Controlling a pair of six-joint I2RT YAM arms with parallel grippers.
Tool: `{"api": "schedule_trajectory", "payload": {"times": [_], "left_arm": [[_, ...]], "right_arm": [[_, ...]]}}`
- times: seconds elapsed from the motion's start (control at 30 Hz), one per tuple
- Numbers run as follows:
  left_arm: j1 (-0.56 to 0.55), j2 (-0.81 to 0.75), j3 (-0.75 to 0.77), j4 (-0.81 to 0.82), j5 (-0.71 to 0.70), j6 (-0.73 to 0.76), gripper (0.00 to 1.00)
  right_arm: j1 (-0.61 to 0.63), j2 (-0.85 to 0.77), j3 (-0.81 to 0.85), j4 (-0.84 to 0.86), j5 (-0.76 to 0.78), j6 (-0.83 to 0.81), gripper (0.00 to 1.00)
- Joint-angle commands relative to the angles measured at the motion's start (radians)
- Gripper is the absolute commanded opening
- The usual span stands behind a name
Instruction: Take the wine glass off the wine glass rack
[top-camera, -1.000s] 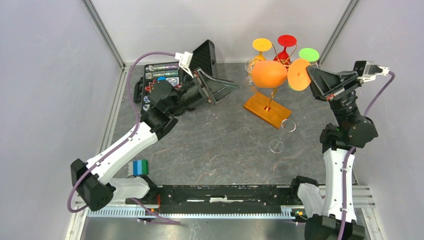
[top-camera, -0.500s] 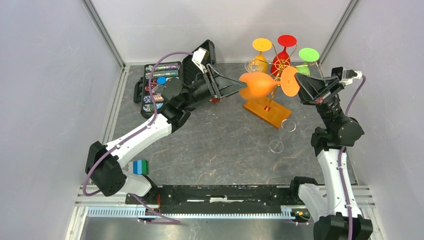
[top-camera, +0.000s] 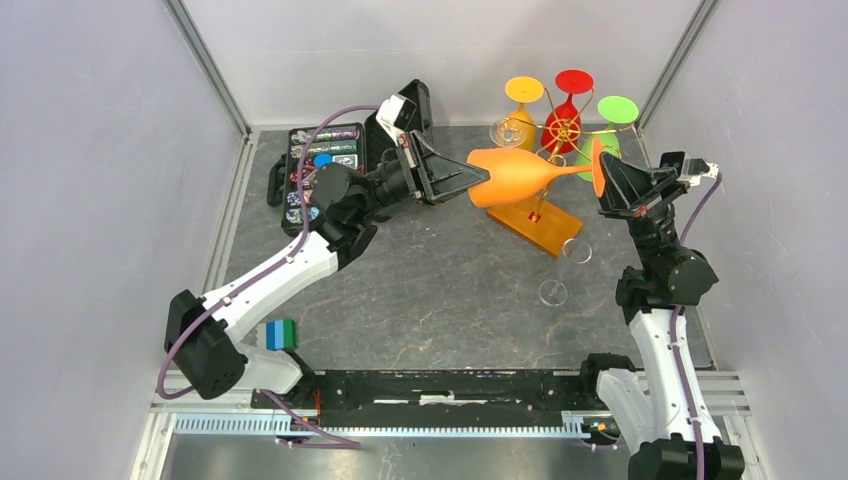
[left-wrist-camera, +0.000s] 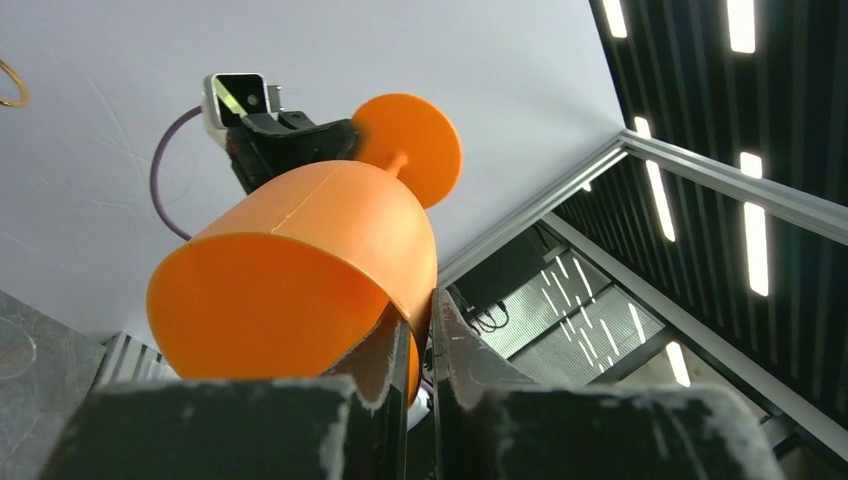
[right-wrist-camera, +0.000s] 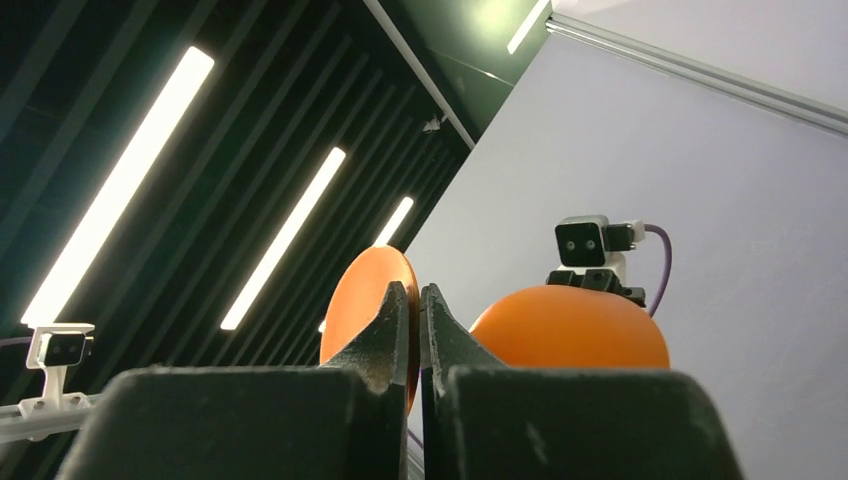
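Seemingly for handover, the wine glass (top-camera: 515, 175) is held level near the wine glass rack (top-camera: 535, 222), upper centre: rim pinched by the left gripper (top-camera: 476, 183), foot by the right gripper (top-camera: 603, 168).

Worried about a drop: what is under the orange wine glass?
The wooden base of the wine glass rack and tabletop; the orange wine glass covers the base's far end.

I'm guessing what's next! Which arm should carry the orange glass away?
Probably left. The left gripper pinches the orange plastic wine glass at its bowl rim, away from the gold wire rack; right gripper holds the foot.
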Motion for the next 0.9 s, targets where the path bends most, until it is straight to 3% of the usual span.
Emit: {"api": "schedule_trajectory", "payload": {"times": [0.0,0.43,0.5,0.63,0.73,0.87], "left_arm": [[-0.012,-0.061,0.050,0.015,0.039,0.003,0.02],[-0.012,-0.101,0.041,-0.016,0.029,0.167,0.02],[-0.012,-0.108,0.038,-0.034,0.027,0.196,0.02],[-0.011,-0.121,0.034,-0.052,0.025,0.234,0.02],[-0.010,-0.183,0.012,-0.096,-0.026,0.338,0.02],[-0.012,-0.312,0.017,-0.375,-0.158,0.619,0.02]], "right_arm": [[0.004,-0.001,-0.015,-0.021,0.010,-0.028,0.00],[0.023,0.025,-0.013,-0.056,-0.011,-0.072,0.01],[0.026,0.028,-0.013,-0.062,-0.011,-0.082,0.12],[0.028,0.038,0.001,-0.093,-0.022,-0.128,0.45],[0.028,0.038,0.035,-0.147,-0.026,-0.212,0.56],[0.028,0.028,0.125,-0.275,-0.030,-0.372,0.65]]}}
